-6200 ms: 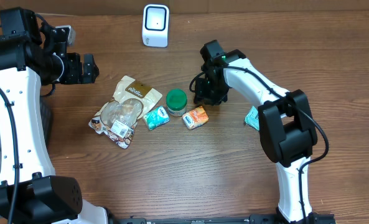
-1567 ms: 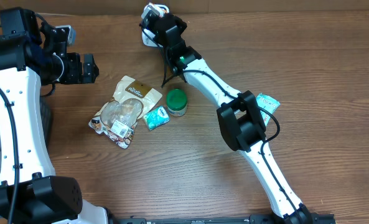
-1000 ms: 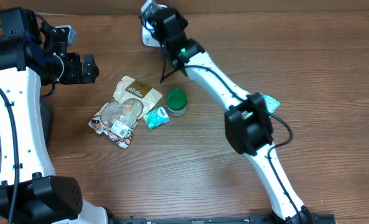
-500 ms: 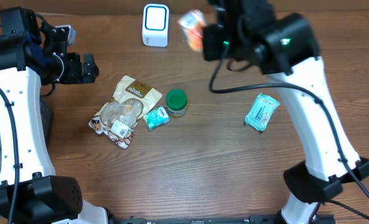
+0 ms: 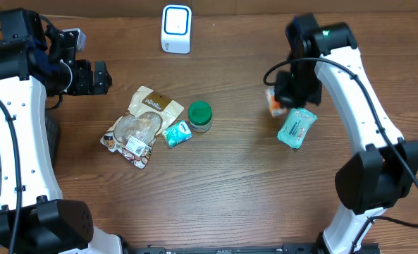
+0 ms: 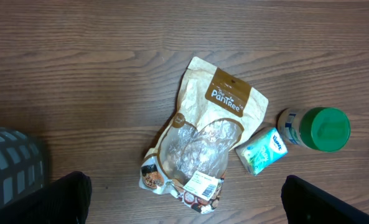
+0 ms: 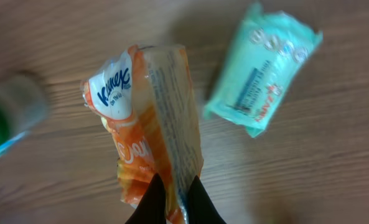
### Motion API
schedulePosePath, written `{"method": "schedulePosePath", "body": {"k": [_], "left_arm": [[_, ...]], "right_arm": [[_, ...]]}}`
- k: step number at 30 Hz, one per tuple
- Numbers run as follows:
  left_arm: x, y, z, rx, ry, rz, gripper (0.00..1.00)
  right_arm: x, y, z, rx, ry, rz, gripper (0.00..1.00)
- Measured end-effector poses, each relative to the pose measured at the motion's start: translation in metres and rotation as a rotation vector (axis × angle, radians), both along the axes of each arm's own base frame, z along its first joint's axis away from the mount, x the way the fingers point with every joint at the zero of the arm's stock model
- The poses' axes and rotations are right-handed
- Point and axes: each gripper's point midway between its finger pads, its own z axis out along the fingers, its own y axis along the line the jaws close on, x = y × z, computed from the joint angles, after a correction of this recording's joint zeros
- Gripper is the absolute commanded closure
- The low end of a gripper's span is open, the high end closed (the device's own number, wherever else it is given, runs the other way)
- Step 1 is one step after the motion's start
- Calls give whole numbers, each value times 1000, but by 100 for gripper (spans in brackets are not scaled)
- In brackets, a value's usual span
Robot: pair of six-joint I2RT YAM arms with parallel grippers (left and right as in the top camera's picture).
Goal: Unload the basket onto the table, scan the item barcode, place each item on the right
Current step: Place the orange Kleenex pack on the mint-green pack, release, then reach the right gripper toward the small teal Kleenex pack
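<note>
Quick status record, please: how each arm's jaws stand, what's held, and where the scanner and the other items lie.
right gripper: jaws shut on the orange Kleenex pack, close to the large teal pack
left gripper: jaws open, holding nothing, at the table's left side
scanner: far edge of the table, well away from both arms
lying mid-table: snack bag, small teal tissue pack, green-lidded jar

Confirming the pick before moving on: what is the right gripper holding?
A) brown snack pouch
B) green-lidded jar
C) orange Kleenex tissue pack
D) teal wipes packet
C: the right gripper is shut on the orange Kleenex tissue pack, as its wrist view shows.
</note>
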Motion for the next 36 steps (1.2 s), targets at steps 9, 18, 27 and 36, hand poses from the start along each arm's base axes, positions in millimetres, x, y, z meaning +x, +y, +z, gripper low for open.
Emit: {"method": "schedulePosePath", "body": {"k": [9,18,27,36], "left_arm": [[0,0,0,0,0,0,1],[0,0,0,0,0,0,0],[0,0,0,0,0,0,0],[0,0,0,0,0,0,0]], "right_arm": [[-9,-67,-56,-7,76,-193,88],[-1,-67,-68,21,33,-167,52],[35,-28,15,120,-123,-20,33],[53,139,51,250,-396,374,23]]}}
